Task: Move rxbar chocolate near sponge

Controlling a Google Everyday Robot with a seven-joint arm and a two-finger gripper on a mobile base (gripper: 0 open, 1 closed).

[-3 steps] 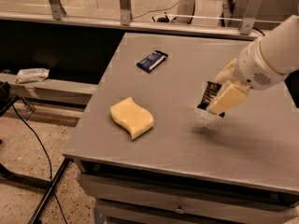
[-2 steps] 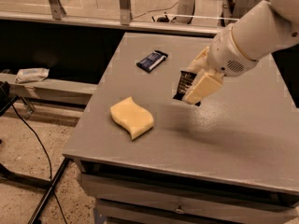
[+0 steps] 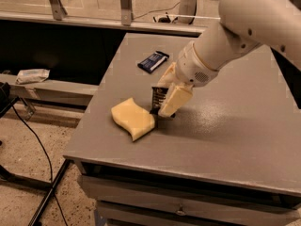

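Gripper [image 3: 163, 107] releases crinkly black rxbar chocolate [image 3: 156, 97] beside wavy foam sponge [image 3: 133, 118].

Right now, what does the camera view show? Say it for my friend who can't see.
A white robot arm's gripper is letting go of a black snack bar upright, close to the top of a grey table, right beside a yellow sponge. A dark blue bar lies farther back on the table.

Gripper [image 3: 165, 106] releases rxbar chocolate [image 3: 157, 96] just beside the sponge [image 3: 132, 118].
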